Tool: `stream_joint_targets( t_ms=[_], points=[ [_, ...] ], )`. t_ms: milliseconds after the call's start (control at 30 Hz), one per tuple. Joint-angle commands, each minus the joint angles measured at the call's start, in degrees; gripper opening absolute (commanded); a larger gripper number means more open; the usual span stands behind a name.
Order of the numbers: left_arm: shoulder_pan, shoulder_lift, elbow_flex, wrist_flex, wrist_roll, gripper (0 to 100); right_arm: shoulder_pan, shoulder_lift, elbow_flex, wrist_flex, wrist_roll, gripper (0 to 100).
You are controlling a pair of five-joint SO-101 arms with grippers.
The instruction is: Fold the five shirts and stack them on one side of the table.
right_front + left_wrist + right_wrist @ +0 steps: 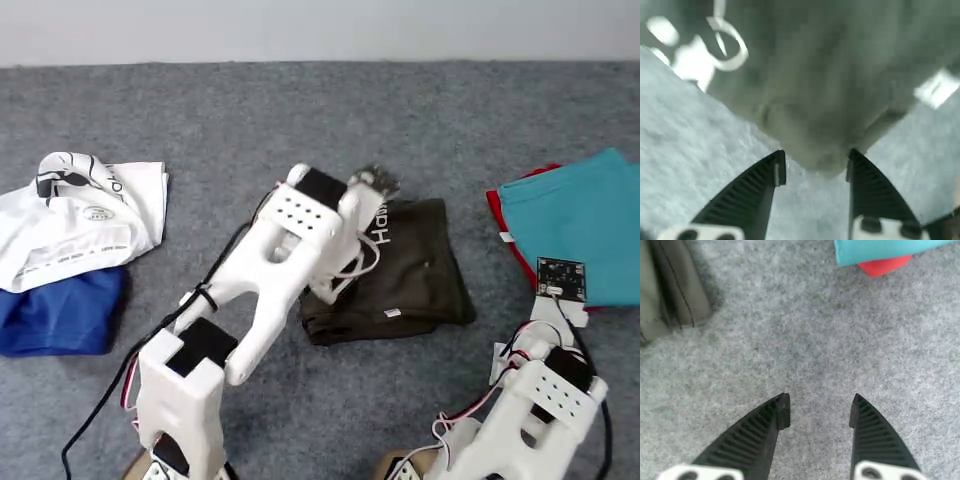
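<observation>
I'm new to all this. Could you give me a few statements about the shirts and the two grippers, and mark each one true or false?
1. The teal shirt lies on a red shirt. True.
2. The white shirt lies on the dark shirt. False: it partly overlaps a blue shirt, well apart from the dark one.
3. The right gripper holds the teal shirt. False: it is open over the bare grey surface.
4. The left gripper is open at the dark shirt's edge. True.

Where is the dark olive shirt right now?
In the high view the dark olive shirt lies near the middle of the table, at the left gripper, between the white shirt on the left and the teal shirt on the right.
</observation>
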Motion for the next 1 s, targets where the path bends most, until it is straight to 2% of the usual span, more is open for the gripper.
stream_joint_targets(
  t_ms=[0, 167, 333, 500, 667, 800, 867, 967],
  points=[
    [-0.18, -3.69, 4.18, -2.90, 0.18, 20, 0.13, -1.45, -0.88, -0.31, 0.35, 20.6],
    [-0.97, -3.69, 9.80, -7.82, 0.18, 20, 0.13, -1.45, -0.88, -0.31, 0.44, 20.6],
    [-1.05, -3.69, 18.33, -8.09, -2.64, 20, 0.13, -1.45, -0.97, -0.31, 0.44, 20.6],
    [-1.05, -4.13, 19.82, -8.09, -5.01, 20, 0.13, -1.45, -1.49, -0.04, 0.44, 20.7],
    [-2.29, -4.31, 17.19, -6.51, -5.10, 20, -1.01, -1.45, -9.93, 9.01, 0.35, 20.8],
    [-3.69, -4.40, 10.68, 1.93, -6.51, 20, -10.51, -1.19, -18.29, 16.57, -2.20, 20.9],
    [-3.87, -5.54, 9.80, 1.58, -7.56, 20, -17.45, -0.92, -21.80, 17.45, -6.24, 21.3],
    [-2.81, -9.32, 10.24, 1.58, -7.82, 20, -26.42, -0.75, -24.88, 15.87, -10.90, 27.9]
  ],
)
